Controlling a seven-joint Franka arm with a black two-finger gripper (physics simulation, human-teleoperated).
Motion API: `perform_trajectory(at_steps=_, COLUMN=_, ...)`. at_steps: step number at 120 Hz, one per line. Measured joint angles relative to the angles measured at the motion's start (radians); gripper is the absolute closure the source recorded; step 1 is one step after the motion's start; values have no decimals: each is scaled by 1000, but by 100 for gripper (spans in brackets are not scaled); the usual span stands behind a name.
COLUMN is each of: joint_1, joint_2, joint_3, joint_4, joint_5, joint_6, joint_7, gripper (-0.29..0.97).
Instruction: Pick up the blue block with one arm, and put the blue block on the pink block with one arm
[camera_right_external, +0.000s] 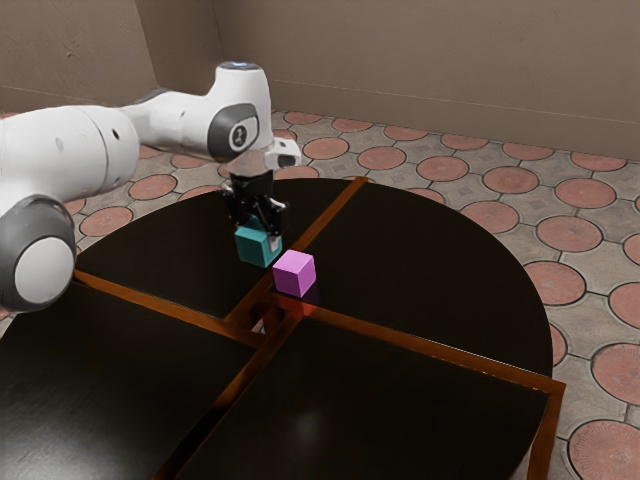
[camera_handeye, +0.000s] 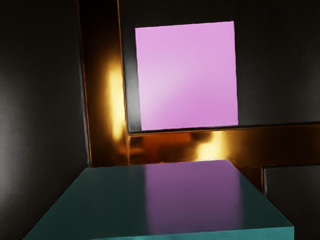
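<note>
The blue block (camera_right_external: 258, 247), teal in colour, hangs just above the dark table with my gripper (camera_right_external: 257, 228) shut on it from both sides. The pink block (camera_right_external: 294, 273) rests on the table, a short way toward the exterior view's right and nearer the camera than the blue block. In the wrist view the blue block (camera_handeye: 165, 200) sits close under my hand, and the pink block (camera_handeye: 186, 75) lies beyond it across the orange strip. The two blocks do not touch.
The round dark table (camera_right_external: 420, 270) is split into quarters by orange strips (camera_right_external: 330, 215) that cross near the pink block. A tiled floor (camera_right_external: 520, 180) surrounds the table. My white arm (camera_right_external: 120, 140) reaches in from the exterior view's left.
</note>
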Motion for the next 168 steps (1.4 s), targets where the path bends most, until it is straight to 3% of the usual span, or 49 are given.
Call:
perform_trajectory(at_steps=69, joint_1=21, joint_2=271, joint_3=-10, joint_4=405, joint_5=-2, joint_6=-146, joint_7=18, gripper=31)
perform_trajectory(at_steps=168, joint_1=23, joint_2=364, joint_3=-39, joint_4=520, joint_5=-12, joint_6=-135, joint_7=38, gripper=31)
